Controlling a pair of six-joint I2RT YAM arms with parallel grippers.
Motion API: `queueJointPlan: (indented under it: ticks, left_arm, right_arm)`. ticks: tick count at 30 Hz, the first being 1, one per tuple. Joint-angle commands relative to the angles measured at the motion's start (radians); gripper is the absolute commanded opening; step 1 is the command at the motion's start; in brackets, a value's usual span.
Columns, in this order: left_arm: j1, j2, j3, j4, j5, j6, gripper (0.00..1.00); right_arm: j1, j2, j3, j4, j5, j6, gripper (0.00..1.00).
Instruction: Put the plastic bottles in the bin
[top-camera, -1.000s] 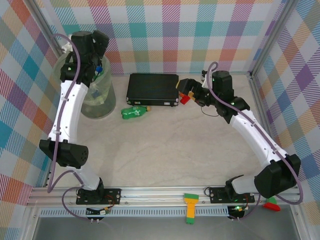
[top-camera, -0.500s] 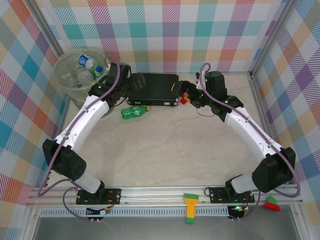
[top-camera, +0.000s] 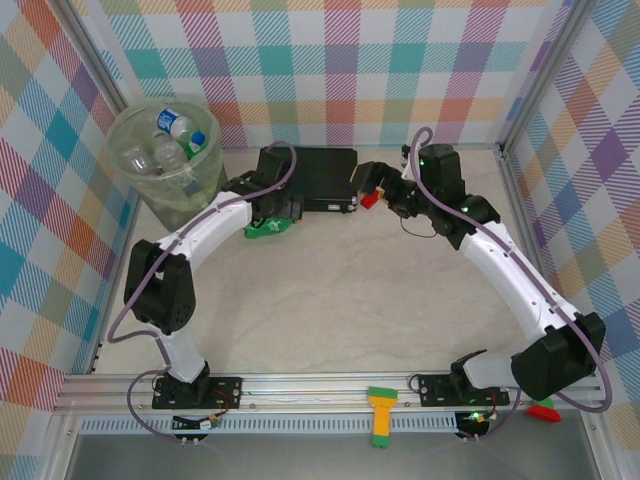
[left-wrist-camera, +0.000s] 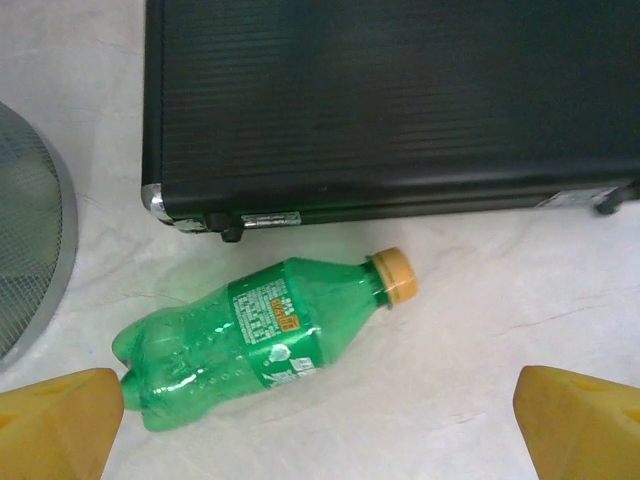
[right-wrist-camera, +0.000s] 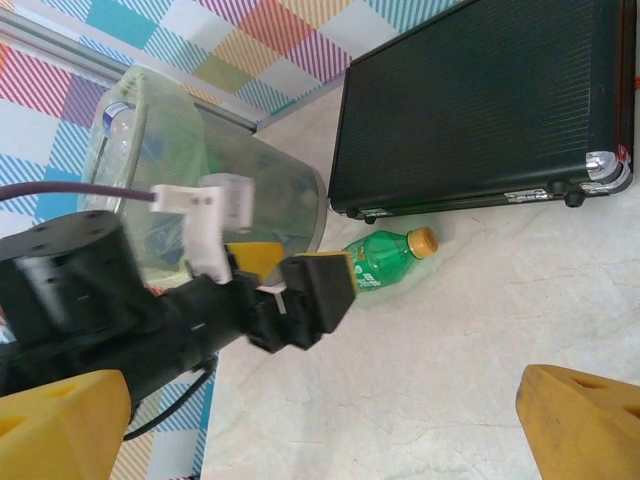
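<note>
One green plastic bottle (top-camera: 262, 230) with a yellow cap lies on its side on the table just in front of the black case (top-camera: 315, 165). My left gripper (top-camera: 275, 208) hovers right over it, open; in the left wrist view the bottle (left-wrist-camera: 260, 338) lies slightly ahead of the open left gripper (left-wrist-camera: 320, 430), whose yellow fingertips (left-wrist-camera: 60, 425) touch nothing. The bin (top-camera: 175, 200) stands at the back left with several bottles (top-camera: 178, 127) inside. My right gripper (top-camera: 368, 178) is open at the case's right end; its wrist view shows the green bottle (right-wrist-camera: 388, 258) and the bin (right-wrist-camera: 280, 190).
A small red and orange toy piece (top-camera: 370, 199) lies by the case's right corner. More toy pieces sit on the front rail (top-camera: 381, 415) and at the far right (top-camera: 543, 410). Plaid walls close in the table on three sides.
My left arm has swung from above the bin down to the green bottle beside the case. The right arm has shifted only slightly.
</note>
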Motion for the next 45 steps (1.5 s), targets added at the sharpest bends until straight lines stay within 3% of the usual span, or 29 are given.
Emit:
queueJointPlan:
  ticks: [1,10,19,30,45]
  left_arm:
    - [0.015,0.05,0.033,0.025,-0.022,0.096,1.0]
    - [0.085,0.173,0.068,0.005,0.078,0.127,0.99]
    - [0.109,0.191,0.046,-0.028,0.241,0.18,1.0]
    - [0.084,0.169,-0.019,-0.082,0.273,0.207,1.0]
    - [0.057,0.215,-0.001,-0.127,0.255,0.2,0.75]
  right_arm:
    - [0.004,-0.028,0.032,-0.036,0.026,-0.028,0.99]
    - [0.004,-0.05,0.034,-0.06,0.047,-0.036,0.99]
    - [0.004,-0.039,0.03,-0.047,0.048,-0.027,0.99]
    - [0.008,-0.027,0.023,-0.029,0.039,-0.016,0.99]
    - [0.014,-0.053,0.005,-0.03,0.048,-0.013,0.99]
